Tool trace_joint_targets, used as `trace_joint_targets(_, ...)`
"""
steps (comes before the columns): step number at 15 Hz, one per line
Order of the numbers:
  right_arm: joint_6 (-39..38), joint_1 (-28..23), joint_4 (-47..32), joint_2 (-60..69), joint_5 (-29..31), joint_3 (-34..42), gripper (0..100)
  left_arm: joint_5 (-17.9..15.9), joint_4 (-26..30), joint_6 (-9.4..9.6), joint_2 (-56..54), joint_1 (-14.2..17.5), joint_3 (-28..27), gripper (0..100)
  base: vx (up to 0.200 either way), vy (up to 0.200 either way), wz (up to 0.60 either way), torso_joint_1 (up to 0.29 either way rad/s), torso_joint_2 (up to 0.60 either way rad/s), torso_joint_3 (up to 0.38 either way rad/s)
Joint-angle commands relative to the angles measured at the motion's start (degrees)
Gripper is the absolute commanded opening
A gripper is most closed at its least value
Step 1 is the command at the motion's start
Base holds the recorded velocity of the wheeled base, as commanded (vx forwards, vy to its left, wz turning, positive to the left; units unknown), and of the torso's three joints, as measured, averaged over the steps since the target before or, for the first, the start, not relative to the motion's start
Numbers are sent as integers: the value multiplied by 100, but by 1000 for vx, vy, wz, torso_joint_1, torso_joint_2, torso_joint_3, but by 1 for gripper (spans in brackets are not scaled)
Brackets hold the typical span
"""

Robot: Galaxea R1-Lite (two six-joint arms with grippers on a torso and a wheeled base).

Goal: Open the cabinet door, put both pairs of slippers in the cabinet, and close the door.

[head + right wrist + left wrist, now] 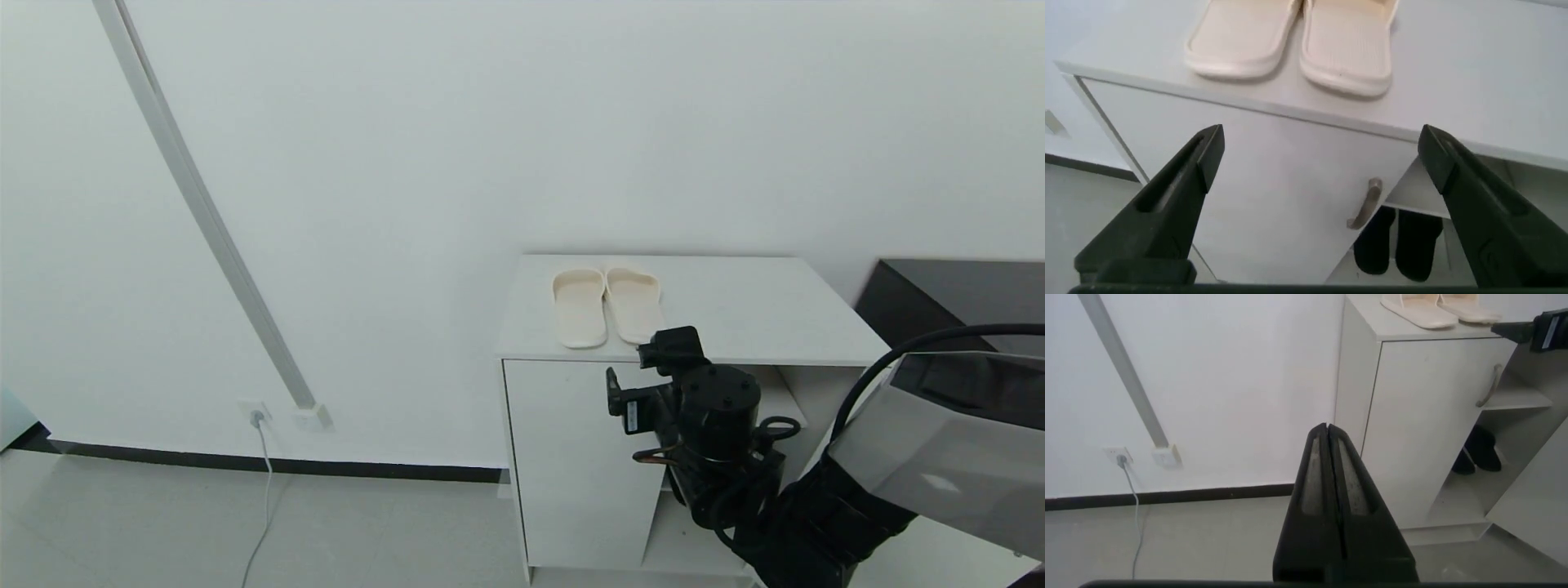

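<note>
A white cabinet (735,306) stands against the wall with a pair of cream slippers (606,305) side by side on its top. Its left door (571,457) with a metal handle (1365,204) is shut. The right half stands open, showing shelves and a pair of black slippers (1478,449) on the lower shelf (1400,241). My right gripper (1321,139) hangs open in front of the cabinet's top edge, just below the cream slippers (1294,37), holding nothing. My left gripper (1328,437) is shut and empty, well to the left of the cabinet, above the floor.
A dark table (955,298) stands to the cabinet's right. A slanted cable duct (204,204) runs down the wall to a socket (255,412) with a cord trailing over the floor. Open floor lies left of the cabinet.
</note>
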State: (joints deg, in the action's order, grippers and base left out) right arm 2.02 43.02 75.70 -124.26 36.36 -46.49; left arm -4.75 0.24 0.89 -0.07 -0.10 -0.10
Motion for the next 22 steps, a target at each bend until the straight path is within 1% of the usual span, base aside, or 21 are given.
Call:
trace_joint_targets(1, 53, -13, 23, -37, -68, -44, 100, 1, 2, -1, 7, 1, 1, 0, 0, 0, 0, 36, -71, -51)
trace_joint_targets(2, 96, -92, -12, -28, -94, -193, 100, 1, 2, -1, 7, 1, 1, 0, 0, 0, 0, 0, 0, 0)
trace_joint_targets(3, 88, -127, -275, -28, -86, -483, 100, 1, 2, -1, 7, 1, 1, 0, 0, 0, 0, 0, 0, 0)
trace_joint_targets(4, 0, -154, -864, -2, -94, -888, 100, 1, 2, -1, 7, 1, 1, 0, 0, 0, 0, 0, 0, 0)
trace_joint_targets(6, -440, -145, -2139, 60, -86, -1731, 100, 1, 2, -1, 7, 1, 1, 0, 0, 0, 0, 0, 0, 0)
trace_joint_targets(8, -826, -110, -3220, 104, -86, -2461, 100, 1, 2, -1, 7, 1, 1, 0, 0, 0, 0, 0, 0, 0)
trace_joint_targets(9, -888, -110, -3615, 104, -77, -2777, 100, 1, 2, -1, 7, 1, 1, 0, 0, 0, 0, 0, 0, 0)
trace_joint_targets(11, -1020, -83, -4090, 86, -77, -3199, 100, 1, 2, -1, 7, 1, 1, 0, 0, 0, 0, 0, 0, 0)
trace_joint_targets(14, -1187, -31, -4178, -55, -42, -3261, 100, 1, 2, 8, 7, 1, 1, 0, 0, 0, 0, 0, 0, 0)
trace_joint_targets(22, -1319, -66, -4143, -266, -33, -3252, 100, 1, 2, -1, 7, 1, 1, 0, 0, 0, 0, 0, 0, 0)
